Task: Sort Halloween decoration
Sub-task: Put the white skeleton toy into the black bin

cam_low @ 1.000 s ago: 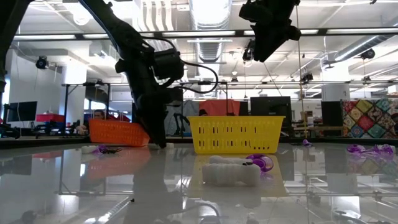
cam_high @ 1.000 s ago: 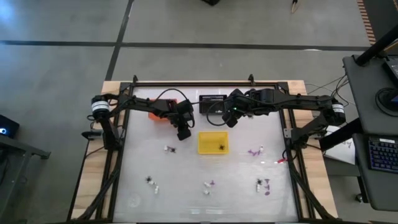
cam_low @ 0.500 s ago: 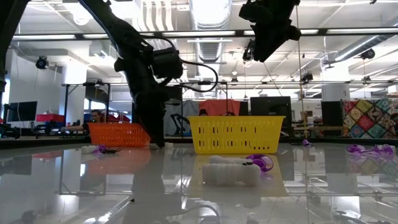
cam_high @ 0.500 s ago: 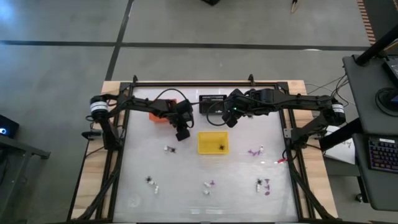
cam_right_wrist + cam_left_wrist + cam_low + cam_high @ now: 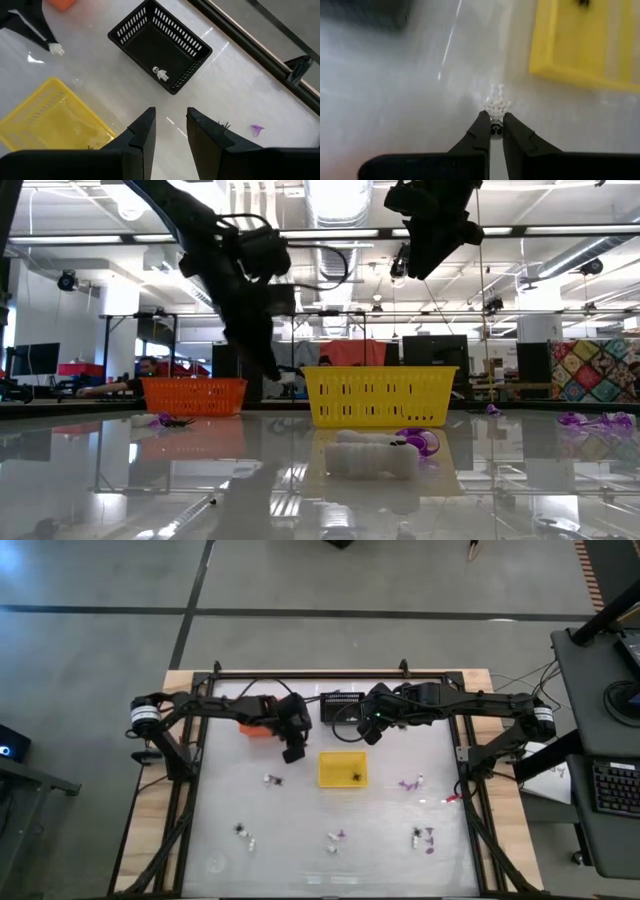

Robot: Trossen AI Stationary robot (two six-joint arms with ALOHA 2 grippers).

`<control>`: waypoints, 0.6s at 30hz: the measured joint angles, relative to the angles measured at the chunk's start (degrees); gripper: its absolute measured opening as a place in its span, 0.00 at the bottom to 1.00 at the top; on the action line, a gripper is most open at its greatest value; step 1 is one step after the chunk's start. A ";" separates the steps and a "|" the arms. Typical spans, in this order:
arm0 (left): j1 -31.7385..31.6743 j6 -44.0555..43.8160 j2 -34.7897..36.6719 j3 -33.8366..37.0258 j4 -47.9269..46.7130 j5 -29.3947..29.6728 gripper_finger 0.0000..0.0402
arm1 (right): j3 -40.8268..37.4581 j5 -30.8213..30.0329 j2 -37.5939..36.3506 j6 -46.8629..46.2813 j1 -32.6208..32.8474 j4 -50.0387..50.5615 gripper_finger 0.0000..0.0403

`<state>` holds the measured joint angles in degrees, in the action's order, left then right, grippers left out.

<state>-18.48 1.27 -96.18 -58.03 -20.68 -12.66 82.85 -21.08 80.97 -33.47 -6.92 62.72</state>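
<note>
My left gripper (image 5: pixel 293 752) hangs above the table between the orange basket (image 5: pixel 255 728) and the yellow basket (image 5: pixel 343 768), shut on a small white skeleton-like piece (image 5: pixel 496 103). My right gripper (image 5: pixel 170 117) hovers open, high over the table near the black basket (image 5: pixel 160 45), touching nothing. One white piece (image 5: pixel 161 73) lies on that basket's floor. A black spider piece (image 5: pixel 355 777) lies in the yellow basket. More white, purple and black pieces lie loose on the table, such as a pair (image 5: pixel 272 780) below the left gripper. My left gripper pinches the white piece by one end (image 5: pixel 494 113) between its two fingertips (image 5: pixel 481 122). The rest of the piece sticks out beyond the tips. The fingers slant downward, and the piece (image 5: pixel 56 49) is lifted clear of the table.
Loose pieces lie scattered on the near half of the table (image 5: pixel 243 832), (image 5: pixel 335 838), (image 5: pixel 410 783), (image 5: pixel 425 837). A purple piece (image 5: pixel 257 130) lies near the far rail. In the low view a white piece (image 5: pixel 375 455) and a purple one (image 5: pixel 420 442) lie before the yellow basket (image 5: pixel 380 395).
My left gripper has risen from the table surface and tipped to a slant, carrying the white piece up with it; its arm has swung slightly. The right arm has kept still.
</note>
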 joint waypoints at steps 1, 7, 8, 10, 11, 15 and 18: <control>-0.29 0.19 0.00 -0.59 0.86 -0.06 0.00 | 0.00 0.00 0.00 -0.16 0.00 -0.03 0.24; -2.72 2.53 -1.15 -6.89 1.41 -0.05 0.00 | -0.01 0.02 0.00 -2.63 0.00 -0.06 0.24; -3.21 3.13 -1.34 -7.88 1.45 -0.05 0.00 | 0.00 0.02 0.00 -2.73 0.00 -0.01 0.24; -4.30 4.20 -1.76 -9.71 1.36 -0.10 0.00 | 0.00 0.02 0.00 -2.81 0.00 -0.01 0.24; -4.95 4.59 -1.92 -10.37 1.37 -0.22 0.00 | 0.00 0.02 0.00 -3.14 0.00 0.00 0.24; -7.63 5.51 -2.92 -12.09 1.20 -1.88 0.00 | 0.00 0.02 0.00 -5.31 0.00 0.02 0.24; -9.57 5.76 -4.26 -13.57 1.33 -4.27 0.00 | 0.00 0.00 0.00 -7.34 0.00 0.02 0.24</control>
<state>-28.04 7.03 -100.45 -71.60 -19.35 -16.93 82.85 -21.08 80.97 -40.81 -6.92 62.74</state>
